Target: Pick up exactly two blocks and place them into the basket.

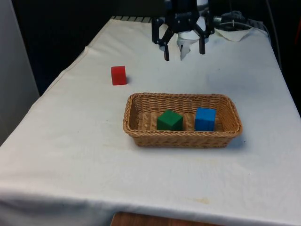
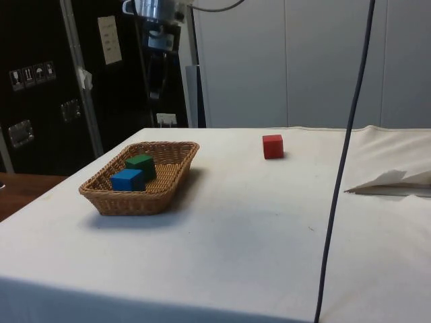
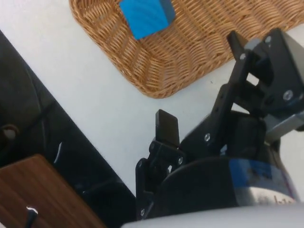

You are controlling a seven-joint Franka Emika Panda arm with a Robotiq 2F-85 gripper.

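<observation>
A woven wicker basket point(image 1: 141, 136) point(image 2: 101, 198) point(image 3: 190, 61) lies mid-table. Inside it sit a green block point(image 1: 169, 120) point(image 2: 141, 165) and a blue block point(image 1: 205, 118) point(image 2: 127, 180) point(image 3: 145, 16), side by side. A red block point(image 1: 118, 75) point(image 2: 273, 146) stands on the cloth beyond the basket, toward the front view's left. My gripper point(image 1: 183, 52) point(image 3: 199, 90) hangs high over the basket. It is open and holds nothing.
A crumpled white paper or cloth point(image 1: 237, 33) point(image 2: 394, 182) lies at the far right corner in the front view. A dark cable point(image 2: 343, 161) hangs across the side view. A wooden surface point(image 3: 42, 194) lies beside the table.
</observation>
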